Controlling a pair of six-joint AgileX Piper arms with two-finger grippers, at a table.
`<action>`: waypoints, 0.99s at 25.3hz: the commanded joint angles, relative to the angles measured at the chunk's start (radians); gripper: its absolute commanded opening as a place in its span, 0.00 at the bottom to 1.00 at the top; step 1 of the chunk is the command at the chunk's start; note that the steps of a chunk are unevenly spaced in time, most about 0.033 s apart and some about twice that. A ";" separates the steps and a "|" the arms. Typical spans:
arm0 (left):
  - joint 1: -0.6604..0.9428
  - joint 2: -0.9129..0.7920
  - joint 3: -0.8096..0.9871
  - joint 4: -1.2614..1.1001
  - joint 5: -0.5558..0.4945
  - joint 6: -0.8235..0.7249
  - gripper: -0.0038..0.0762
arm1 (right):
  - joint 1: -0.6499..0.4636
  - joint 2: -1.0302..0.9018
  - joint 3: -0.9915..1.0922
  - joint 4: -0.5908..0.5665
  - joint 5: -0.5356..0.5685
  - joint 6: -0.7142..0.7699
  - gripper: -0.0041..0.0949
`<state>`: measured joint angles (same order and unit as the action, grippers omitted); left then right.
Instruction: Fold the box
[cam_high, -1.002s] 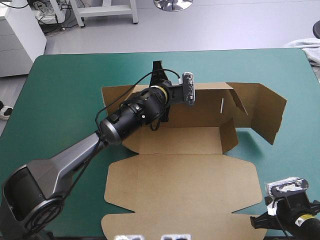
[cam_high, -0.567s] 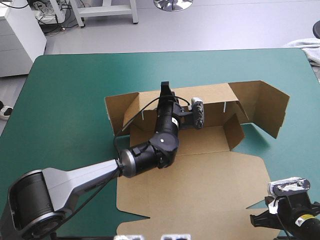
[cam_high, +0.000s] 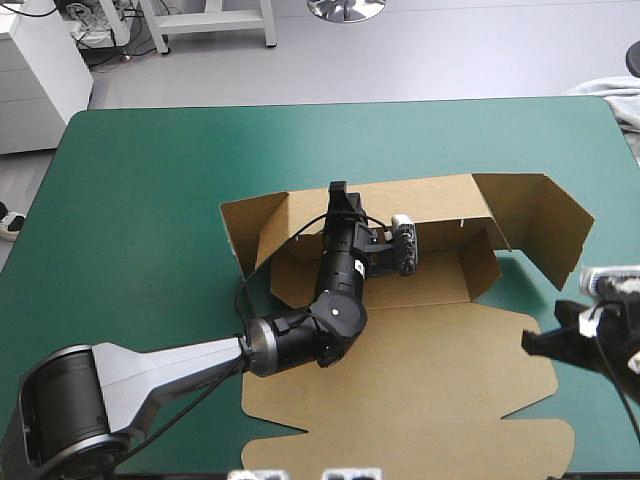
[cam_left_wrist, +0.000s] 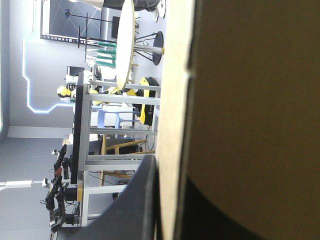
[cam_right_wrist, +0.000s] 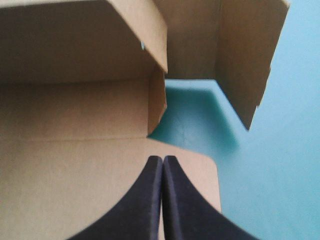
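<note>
**Fingers (cam_left_wrist: 142, 200) pinch the box (cam_high: 420, 400) wall**

Black fingers of the left gripper (cam_high: 340, 193) are almost closed. The top edge of the box's back wall is squeezed between them. The brown box sits near the middle of the teal-green table (cam_high: 130, 180). Its back wall stands up. A side flap stands up at each end of that wall, and the right flap swings out wide. The big lid lies flat on the near side of the box. The right gripper (cam_right_wrist: 162, 161) has its two fingers pressed tight together, with nothing between them. It is over the lid's right corner, close to the edge.
</note>
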<state>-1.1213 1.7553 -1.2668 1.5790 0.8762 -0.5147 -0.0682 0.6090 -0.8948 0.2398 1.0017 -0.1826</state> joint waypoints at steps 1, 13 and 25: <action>-0.005 -0.058 -0.027 0.051 0.040 -0.030 0.03 | 0.003 0.196 -0.185 0.021 -0.100 -0.008 0.02; -0.005 -0.058 -0.027 0.051 0.008 -0.023 0.03 | 0.003 0.756 -0.681 0.164 -0.031 -0.116 0.02; -0.005 -0.058 -0.027 0.051 -0.010 -0.023 0.04 | 0.003 1.025 -0.888 0.165 0.046 -0.113 0.02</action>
<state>-1.1213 1.7553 -1.2668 1.5794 0.8571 -0.5157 -0.0637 1.6418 -1.7230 0.3757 1.0724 -0.2883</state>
